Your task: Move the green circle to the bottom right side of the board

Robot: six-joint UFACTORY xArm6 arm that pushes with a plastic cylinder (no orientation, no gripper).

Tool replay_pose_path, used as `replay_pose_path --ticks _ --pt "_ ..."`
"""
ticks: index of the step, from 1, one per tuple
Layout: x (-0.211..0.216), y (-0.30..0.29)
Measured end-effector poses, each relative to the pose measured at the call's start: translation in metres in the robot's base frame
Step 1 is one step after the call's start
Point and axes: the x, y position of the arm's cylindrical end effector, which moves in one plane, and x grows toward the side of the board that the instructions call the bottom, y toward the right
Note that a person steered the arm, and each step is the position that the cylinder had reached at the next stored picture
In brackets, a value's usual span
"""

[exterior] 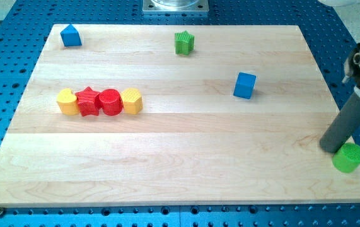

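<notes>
The green circle [348, 157] lies at the board's right edge near the view's bottom right corner. My dark rod comes down from the view's right, and my tip [330, 147] rests on the board touching or just beside the green circle's upper left side.
The wooden board [180, 164] sits on a blue perforated table. A blue house-shaped block [71, 36] is at top left, a green star [184, 43] at top centre, a blue cube [244, 85] right of centre. A row at left: yellow heart [67, 101], red star [88, 101], red circle [110, 101], yellow hexagon [132, 101].
</notes>
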Motion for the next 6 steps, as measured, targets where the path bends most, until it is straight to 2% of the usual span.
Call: replay_pose_path --ticks 2,4,5,6 --pt "-0.045 0.020" --pt "0.043 0.020" --pt "0.043 0.020" --pt "0.022 0.020"
